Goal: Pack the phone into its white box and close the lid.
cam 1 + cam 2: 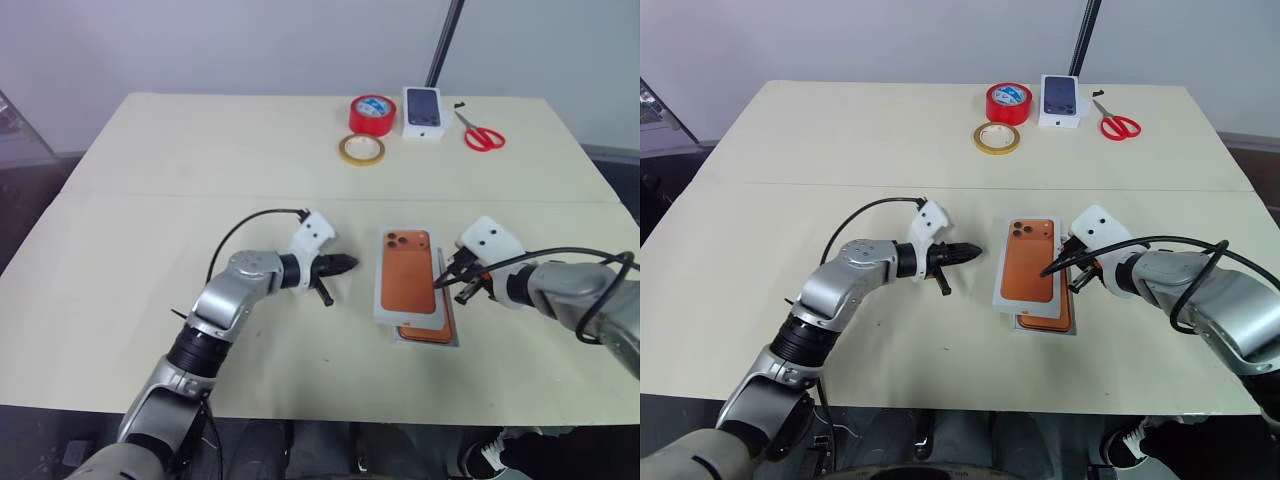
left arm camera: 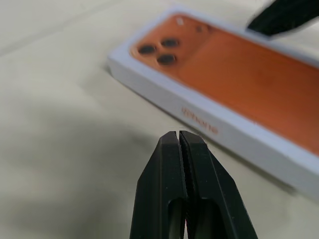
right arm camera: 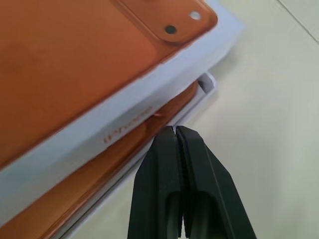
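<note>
The lid (image 1: 405, 272), white-walled with an orange phone picture on its top, lies askew on the white box (image 3: 203, 94) at the table's middle right. The phone (image 1: 425, 332) shows as an orange strip in the box, under the lid's near end. My right gripper (image 1: 437, 283) is shut and empty, its tips by the lid's right side wall near the box rim. I cannot tell whether it touches. My left gripper (image 1: 352, 264) is shut and empty, beside the lid's left side wall and a short gap away from it.
At the table's far edge stand a red tape roll (image 1: 372, 114), a yellow tape ring (image 1: 361, 150), a small white box with a dark phone picture (image 1: 423, 111) and red scissors (image 1: 483, 135). A black pole (image 1: 445, 45) rises behind them.
</note>
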Controlling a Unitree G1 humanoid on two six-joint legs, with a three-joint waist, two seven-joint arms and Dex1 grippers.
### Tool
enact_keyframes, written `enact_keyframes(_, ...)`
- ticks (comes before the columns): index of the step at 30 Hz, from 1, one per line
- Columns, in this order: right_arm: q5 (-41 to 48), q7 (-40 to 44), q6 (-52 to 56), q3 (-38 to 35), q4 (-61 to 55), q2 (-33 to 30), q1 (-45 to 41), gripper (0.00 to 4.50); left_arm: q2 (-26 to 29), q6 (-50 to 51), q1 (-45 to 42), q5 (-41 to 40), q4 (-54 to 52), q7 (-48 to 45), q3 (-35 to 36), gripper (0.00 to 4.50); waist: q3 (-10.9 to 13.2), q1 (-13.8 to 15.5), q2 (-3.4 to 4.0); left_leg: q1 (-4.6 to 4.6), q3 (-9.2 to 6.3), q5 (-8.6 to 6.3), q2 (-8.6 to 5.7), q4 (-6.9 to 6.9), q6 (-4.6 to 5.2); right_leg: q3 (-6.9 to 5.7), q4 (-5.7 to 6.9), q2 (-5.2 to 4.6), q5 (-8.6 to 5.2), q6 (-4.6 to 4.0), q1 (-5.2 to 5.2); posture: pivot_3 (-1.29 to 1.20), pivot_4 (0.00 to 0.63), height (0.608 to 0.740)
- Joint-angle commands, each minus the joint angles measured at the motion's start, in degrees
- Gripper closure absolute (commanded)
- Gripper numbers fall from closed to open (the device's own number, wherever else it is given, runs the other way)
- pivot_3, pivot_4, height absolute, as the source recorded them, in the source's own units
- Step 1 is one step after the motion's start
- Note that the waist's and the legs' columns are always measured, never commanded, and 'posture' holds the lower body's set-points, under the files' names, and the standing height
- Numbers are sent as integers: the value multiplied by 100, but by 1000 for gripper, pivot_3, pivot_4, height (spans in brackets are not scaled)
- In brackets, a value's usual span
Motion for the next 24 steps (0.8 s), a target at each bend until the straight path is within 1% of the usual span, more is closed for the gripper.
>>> enact_keyframes(1, -213, 182, 33, -146, -255, 117, -99, 4425, -208, -271, -219, 138, 165, 3, -113, 4402, 0, -11, 0, 0, 0, 0, 0, -1, 0, 0, 0, 0, 0, 0, 0, 0, 150, 717)
enact_keyframes(4, -318, 311, 108, -195, -406, 216, -100, 4425, -344, -343, -298, 105, 236, -92, -125, 4402, 0, -21, 0, 0, -1, 0, 1, -2, 0, 0, 0, 0, 0, 0, -2, 0, 150, 717)
enact_keyframes(12, -504, 628, 376, -350, -880, 216, 73, 4425, -286, -331, -233, 60, -162, -462, -326, 4402, 0, -10, 0, 0, 0, 0, 1, -2, 0, 1, 2, 0, 0, 0, -2, 0, 150, 717)
enact_keyframes(15, -545, 743, 476, -456, -1053, 167, 208, 4425, -249, -325, -232, 72, -274, -576, -418, 4402, 0, -5, 0, 0, -1, 0, 0, -1, 0, 0, 2, -2, 0, 0, 0, 0, 150, 717)
enact_keyframes(24, -695, 888, 729, -841, -1319, 173, 634, 4425, -447, -274, -335, 117, -262, -661, -606, 4402, 0, -10, 0, 1, -1, 0, 0, 0, 0, 1, 2, -1, 0, 0, 1, 0, 150, 717)
